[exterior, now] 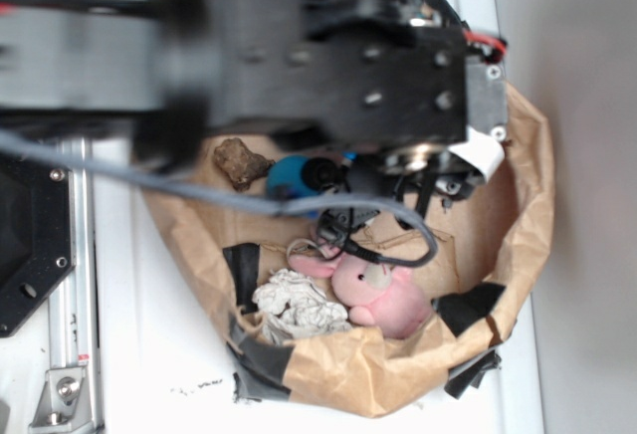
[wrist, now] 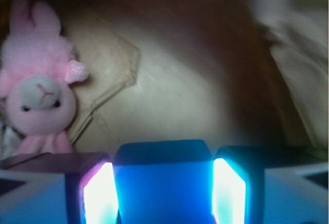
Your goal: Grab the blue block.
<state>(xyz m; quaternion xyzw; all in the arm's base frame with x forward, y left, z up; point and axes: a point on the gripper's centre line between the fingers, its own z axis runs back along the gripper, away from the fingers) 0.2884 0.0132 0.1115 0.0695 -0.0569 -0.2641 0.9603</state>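
The gripper [wrist: 163, 193] is holding the blue block [wrist: 163, 183] clamped between its 2 fingers [wrist: 97, 196], so the grab is looking done, only lifting out of the paper bag [exterior: 518, 245] is remaining.

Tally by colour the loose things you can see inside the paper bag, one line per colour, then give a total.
Pink: 1, the bunny
Blue: 2, the block between the claw fingers, and the ball
White: 1, the crumpled cloth
Brown: 1, the lump
Total: 5

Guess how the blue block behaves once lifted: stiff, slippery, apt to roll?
The blue block looks rigid, with flat faces and straight edges, so unlikely to roll. It sits squarely between the pincer fingers. Its smooth faces might slip.
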